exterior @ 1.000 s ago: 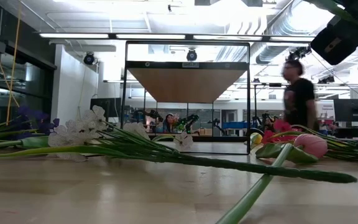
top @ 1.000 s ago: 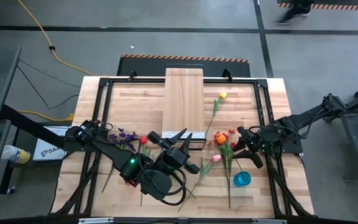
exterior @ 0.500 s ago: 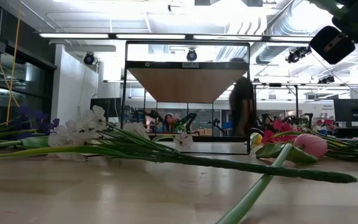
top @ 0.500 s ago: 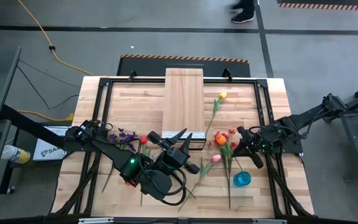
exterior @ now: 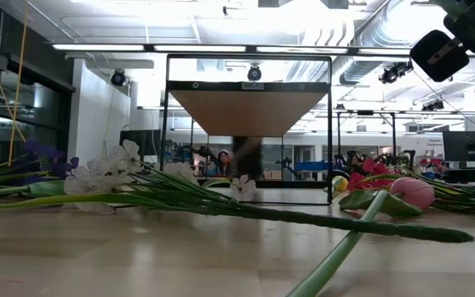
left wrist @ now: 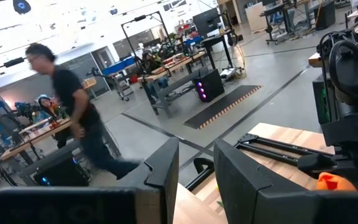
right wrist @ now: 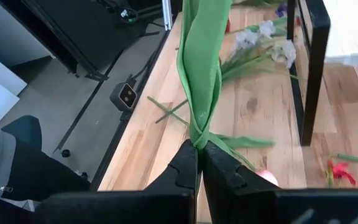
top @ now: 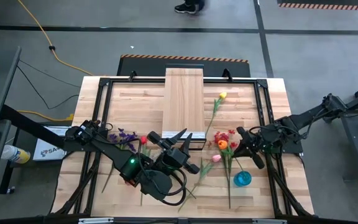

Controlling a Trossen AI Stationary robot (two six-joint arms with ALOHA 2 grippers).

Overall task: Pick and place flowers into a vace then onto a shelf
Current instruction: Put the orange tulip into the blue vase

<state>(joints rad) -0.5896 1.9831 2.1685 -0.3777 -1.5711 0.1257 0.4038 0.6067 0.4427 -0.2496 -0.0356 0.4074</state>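
The orange tulip lies right of the table's middle, and my right gripper is shut on its green part just beside the head. My left gripper hovers high over the table's middle, pointing level, fingers apart with nothing between them. A yellow tulip, a pink tulip, a red tulip, a purple spray and a red spray lie flat on the tabletop. The blue vase sits near the right front. The shelf runs from the table's far edge toward its middle. My right gripper pinches a green leaf folded around the orange tulip's stem between its two fingertips, close below the flower head. The fingers come from the table's right, slanting slightly down. The leaf stands out past the fingertips; whether the flower is clear of the table I cannot tell.
White blossoms and long green stems lie across the near tabletop. A black frame borders the table. Bare wood shows at the far left and far right. A person's feet pass beyond the far edge.
My right gripper has shut on the orange tulip's leaf and rolled slightly; the tulip's head has shifted a little toward the near edge and the gripper. A person has walked leftward behind the table.
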